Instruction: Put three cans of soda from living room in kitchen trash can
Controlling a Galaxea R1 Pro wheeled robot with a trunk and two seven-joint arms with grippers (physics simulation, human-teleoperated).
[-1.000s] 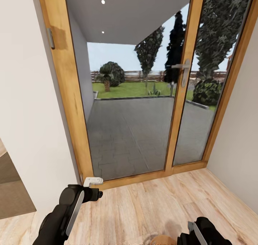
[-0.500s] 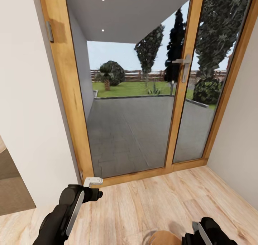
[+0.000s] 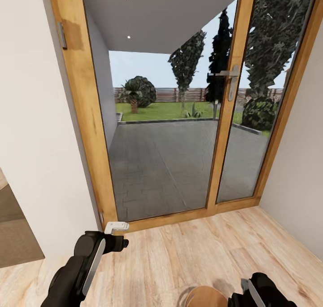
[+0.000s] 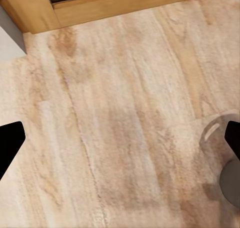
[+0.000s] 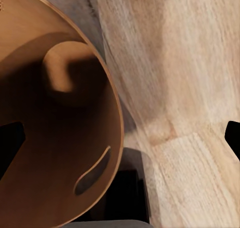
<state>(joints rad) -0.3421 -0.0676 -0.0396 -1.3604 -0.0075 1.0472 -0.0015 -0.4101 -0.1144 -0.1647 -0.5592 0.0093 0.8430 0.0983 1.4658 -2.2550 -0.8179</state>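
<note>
Reading left hand (image 4: 120, 138) as wide open and empty over bare floor (image 4: 115, 88). Right hand (image 5: 120, 133) is also spread wide: the bin (image 5: 60, 153) wall runs between its fingers, but nothing is clamped. An orange-brown circle shows inside the bin, likely its own bottom, though I can't confirm. Glass door (image 3: 161, 154) is dead ahead, wall (image 3: 31, 141) close on the left. Risks: driving on hits the door frame, and any turn or jolt could tip the ungripped bin.

Glass door (image 3: 179, 118) ahead — wall (image 3: 36, 141) left, trash can (image 3: 204, 297) below-right.
</note>
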